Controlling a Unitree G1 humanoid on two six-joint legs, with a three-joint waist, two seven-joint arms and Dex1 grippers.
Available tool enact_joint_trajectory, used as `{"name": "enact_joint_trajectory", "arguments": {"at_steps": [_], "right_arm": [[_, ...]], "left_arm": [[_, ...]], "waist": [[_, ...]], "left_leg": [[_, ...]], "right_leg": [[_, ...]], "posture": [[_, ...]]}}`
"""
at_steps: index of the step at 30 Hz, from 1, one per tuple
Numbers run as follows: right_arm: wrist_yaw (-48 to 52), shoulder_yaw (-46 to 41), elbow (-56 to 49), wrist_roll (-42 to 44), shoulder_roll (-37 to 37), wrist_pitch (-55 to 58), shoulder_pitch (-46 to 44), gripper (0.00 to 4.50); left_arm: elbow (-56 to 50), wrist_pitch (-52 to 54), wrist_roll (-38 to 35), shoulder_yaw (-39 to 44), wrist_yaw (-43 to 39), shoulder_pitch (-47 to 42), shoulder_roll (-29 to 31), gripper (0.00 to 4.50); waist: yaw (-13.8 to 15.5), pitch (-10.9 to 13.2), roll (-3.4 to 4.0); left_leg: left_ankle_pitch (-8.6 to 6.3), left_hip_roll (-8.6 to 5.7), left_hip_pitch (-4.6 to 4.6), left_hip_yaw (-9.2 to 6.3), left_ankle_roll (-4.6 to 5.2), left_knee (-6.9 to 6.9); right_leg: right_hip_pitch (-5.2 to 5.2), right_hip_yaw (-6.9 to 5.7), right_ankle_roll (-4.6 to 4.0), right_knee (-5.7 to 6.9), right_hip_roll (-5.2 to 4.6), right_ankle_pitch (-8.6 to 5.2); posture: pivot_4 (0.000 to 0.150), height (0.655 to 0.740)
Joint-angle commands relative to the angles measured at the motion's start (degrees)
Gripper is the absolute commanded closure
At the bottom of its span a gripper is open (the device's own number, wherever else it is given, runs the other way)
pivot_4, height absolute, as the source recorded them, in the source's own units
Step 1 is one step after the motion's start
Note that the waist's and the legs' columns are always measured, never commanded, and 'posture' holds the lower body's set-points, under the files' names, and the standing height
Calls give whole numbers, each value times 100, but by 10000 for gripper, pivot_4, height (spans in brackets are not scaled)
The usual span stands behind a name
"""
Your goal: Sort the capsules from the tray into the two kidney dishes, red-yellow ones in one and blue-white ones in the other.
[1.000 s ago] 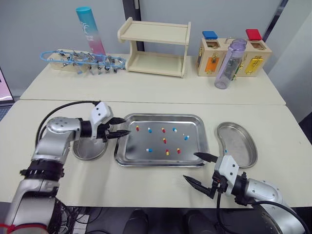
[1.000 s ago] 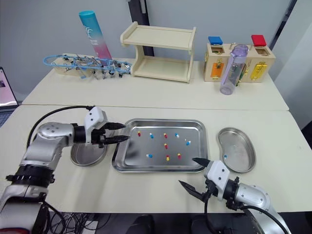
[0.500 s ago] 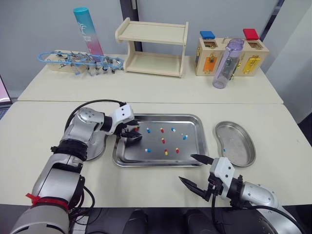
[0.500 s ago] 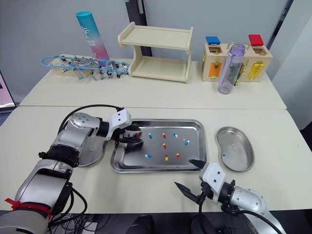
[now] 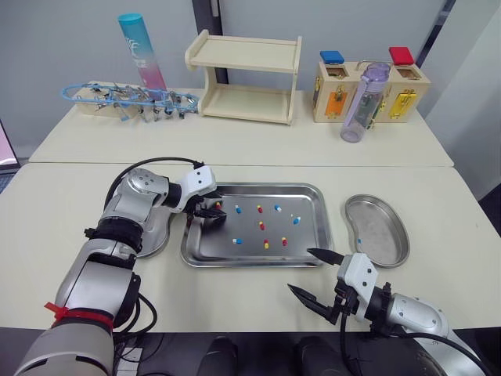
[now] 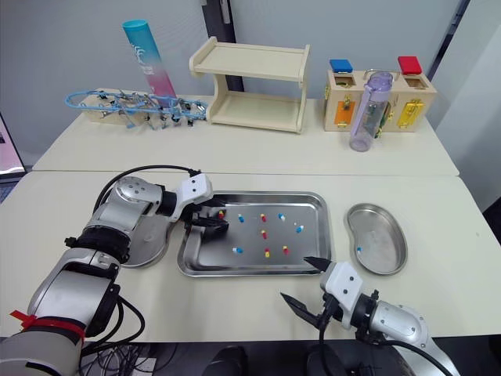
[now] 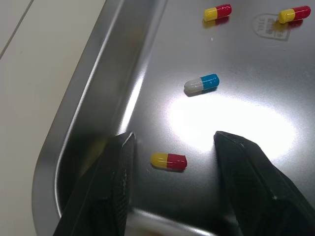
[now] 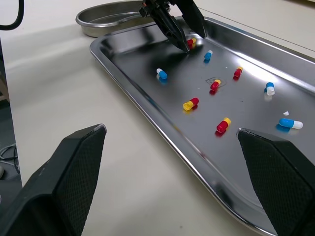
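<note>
Tray (image 7: 83, 103): left pincer (image 7: 173, 135) open astride red-yellow capsule (image 7: 169, 161).

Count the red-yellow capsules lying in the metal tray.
5 red-yellow capsules, all in the tray: one in the gap of the open left tool, one near the far rim, one mid-tray, two toward the near rim. None seems hidden.

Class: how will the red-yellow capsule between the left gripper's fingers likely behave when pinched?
Rounded and glossy, the red-yellow capsule probably rolls or slips from the left gripper. It likely skids on the polished tray. Being tiny, it is probably very light.
</note>
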Motion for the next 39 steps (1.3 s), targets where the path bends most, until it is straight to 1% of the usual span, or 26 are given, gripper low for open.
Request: {"name": "enact_joint_trajectory", "arguments": {"at_steps": [1, 3, 6, 9, 11, 12, 19, 22, 25, 29, 32, 36, 39], "right_arm": [[-1, -72, -239, 11, -36, -60, -12, 0], [-2, -69, -246, 14, -44, -43, -32, 0], [-9, -80, -255, 24, -50, -17, -68, 0], [-8, -89, -261, 20, -64, -21, -68, 0], [-12, -82, -262, 22, -61, -9, -85, 0], [-11, -80, -265, 24, -63, -2, -93, 0], [-12, -68, -254, 31, -48, 62, -204, 0], [-16, -65, -259, 33, -45, 81, -225, 0], [-20, -74, -278, 42, -47, 106, -235, 0], [13, -98, -292, 49, -83, 121, -268, 0], [103, -119, -279, 52, -151, 98, -363, 0], [267, -74, -194, 163, -170, 78, -726, 0], [314, -36, -90, 407, 24, 248, -1205, 0]], "left_arm": [[63, 162, 158, -51, -91, 34, 106, 18492], [52, 195, 173, -62, -110, 45, 109, 18492], [24, 241, 174, -71, -146, 81, 112, 23967], [-19, 253, 163, -48, -140, 117, 102, 32754], [-40, 239, 158, -38, -120, 142, 95, 39478], [-60, 236, 154, -34, -115, 152, 95, 40659], [-379, 365, -80, 134, -205, 207, 60, 40656], [-671, 552, -258, 288, -290, 228, 69, 40656], [-1171, 898, -520, 463, -427, 295, 212, 40656], [-2050, 1340, -874, 813, -543, 592, 612, 40656], [-2748, 1794, -1190, 1191, -456, 927, 947, 40656], [-3762, 2489, -1582, 1914, -149, 1704, 1524, 40657], [-4361, 3009, -1780, 2643, 295, 2459, 1882, 40657]], "waist": [[-1, 0, 0], [0, 0, 0], [-1, 0, 0], [4, 0, 0], [4, 0, 0], [4, -1, 0], [7, -1, 0], [8, -1, 0], [10, 0, 0], [-37, 0, 0], [-54, 0, 1], [-81, 1, 2], [-105, 2, 3]], "left_leg": [[0, 0, 0, 0, 0, 0], [0, 0, 0, 0, 0, 1], [0, 0, 1, 0, 0, 3], [0, 0, 2, -1, 0, 5], [0, 0, 2, -2, 0, 8], [0, 0, 2, -1, 0, 9], [0, 0, 2, -2, 0, 11], [0, 0, 1, -3, 0, 11], [0, 0, -2, -3, 0, 12], [0, 3, -2, -3, 0, 11], [0, 5, -1, -3, 0, 11], [0, 8, 1, -2, 0, 10], [0, 10, 2, -2, 0, 10]], "right_leg": [[0, 0, 0, 0, 0, 0], [1, 0, 0, 0, 0, 0], [2, 0, 0, 3, 0, 0], [2, 0, 0, 6, 1, 0], [3, 0, 0, 7, 1, 0], [3, 0, 0, 9, 1, 0], [3, 1, 0, 12, 2, 0], [1, 0, 0, 13, 2, 0], [0, 0, 0, 13, 2, 0], [-4, 2, 0, 15, 4, 0], [-4, 4, -1, 18, 6, -1], [-6, 7, -1, 20, 7, -1], [-6, 9, -2, 23, 8, -1]], "posture": [[1500, 7400], [1500, 7400], [1500, 7400], [1500, 7400], [1500, 7400], [1500, 7400], [1500, 7400], [1500, 7400], [1500, 7400], [1500, 7400], [1500, 7400], [1500, 7400], [1500, 7400]]}}
